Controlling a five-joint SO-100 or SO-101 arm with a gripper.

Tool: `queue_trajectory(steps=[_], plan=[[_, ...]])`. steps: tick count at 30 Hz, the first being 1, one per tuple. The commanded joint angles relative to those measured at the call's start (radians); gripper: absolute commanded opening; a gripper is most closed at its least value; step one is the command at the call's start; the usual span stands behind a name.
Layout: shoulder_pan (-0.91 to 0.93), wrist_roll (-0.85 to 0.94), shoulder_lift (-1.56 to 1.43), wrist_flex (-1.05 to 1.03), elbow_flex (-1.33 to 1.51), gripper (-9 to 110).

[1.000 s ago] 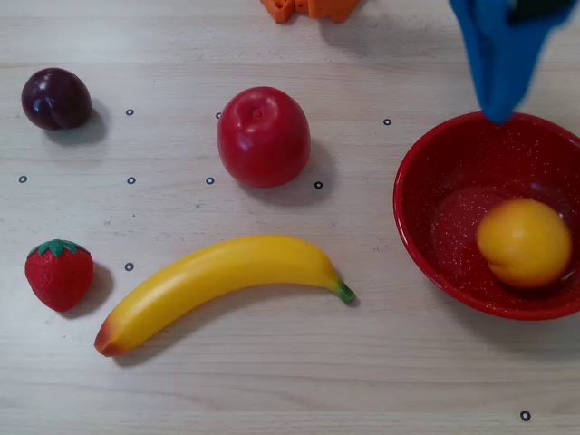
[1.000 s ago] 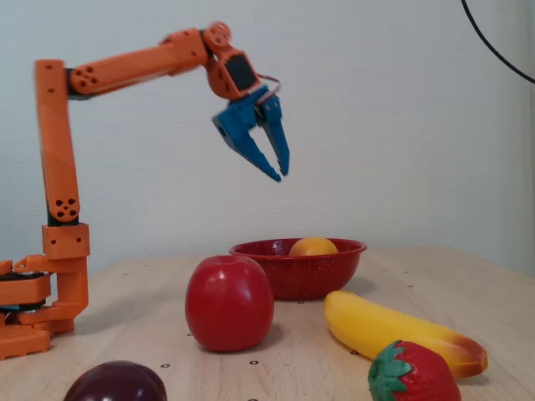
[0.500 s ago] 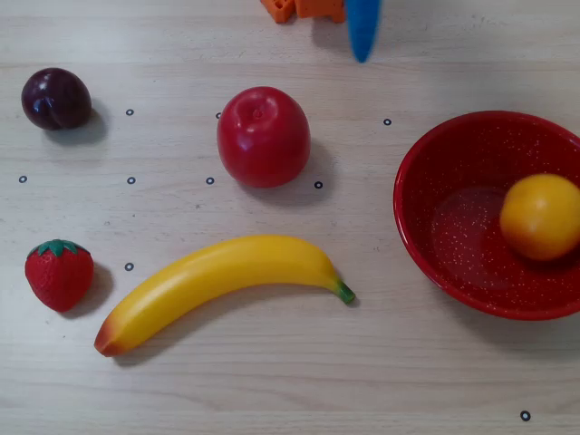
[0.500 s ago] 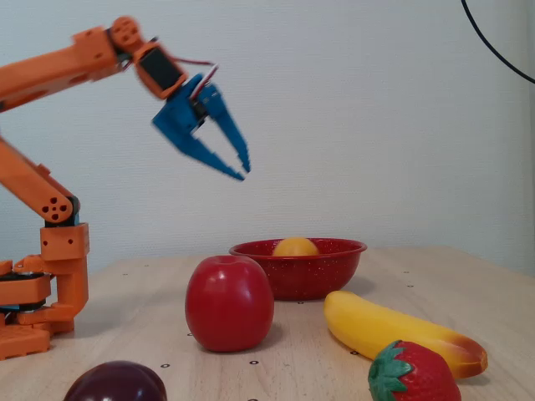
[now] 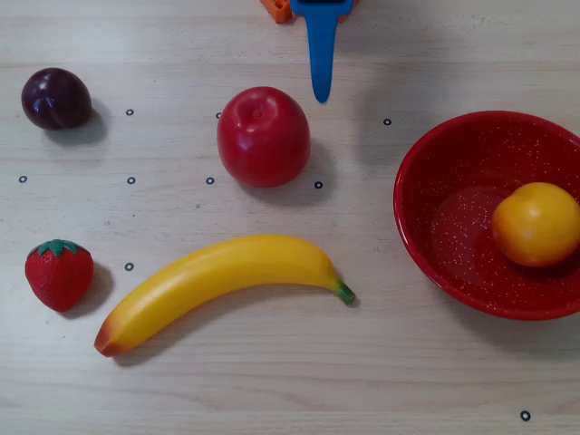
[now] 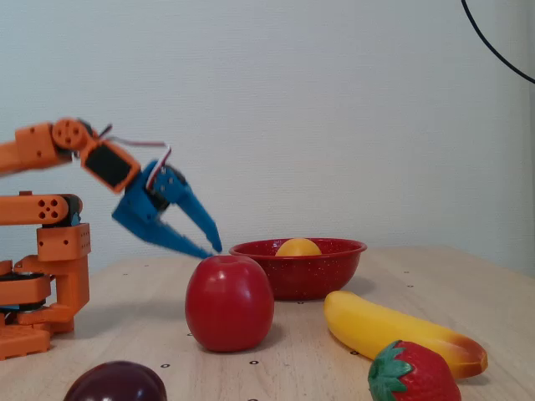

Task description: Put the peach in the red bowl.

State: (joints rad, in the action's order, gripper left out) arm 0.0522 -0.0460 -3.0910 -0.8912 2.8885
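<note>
The yellow-orange peach point(image 5: 536, 224) lies inside the red bowl point(image 5: 426, 186) at the right of the overhead view. In the fixed view only its top point(image 6: 298, 247) shows above the bowl's rim point(image 6: 334, 247). My blue gripper point(image 6: 212, 251) hangs low over the table to the left of the bowl and behind the red apple, empty, its fingertips a little apart. From overhead it shows as one narrow blue finger point(image 5: 320, 54) coming down from the top edge, ending just above and to the right of the apple. It touches nothing.
A red apple point(image 5: 263, 136) stands mid-table, with a dark plum point(image 5: 55, 98) at the far left. A strawberry point(image 5: 59, 274) and a long banana point(image 5: 222, 285) lie along the front. The orange arm base point(image 6: 46, 284) stands at the left in the fixed view.
The arm has swung away from above the bowl, folded back towards its base and come down low beside the apple. The peach has rolled a little inside the bowl.
</note>
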Motion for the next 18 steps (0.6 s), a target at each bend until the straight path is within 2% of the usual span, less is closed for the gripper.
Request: queue_trajectory(steps=[1,7,13,18], plan=[[-0.035,-0.009,-0.057,0.083,0.037,0],[-0.046,-0.023,-0.138,0.259,0.23,0],[-0.034,0.052,-0.14,0.196,0.23,0],[-0.037,0.044,-0.14,0.038,0.23,0]])
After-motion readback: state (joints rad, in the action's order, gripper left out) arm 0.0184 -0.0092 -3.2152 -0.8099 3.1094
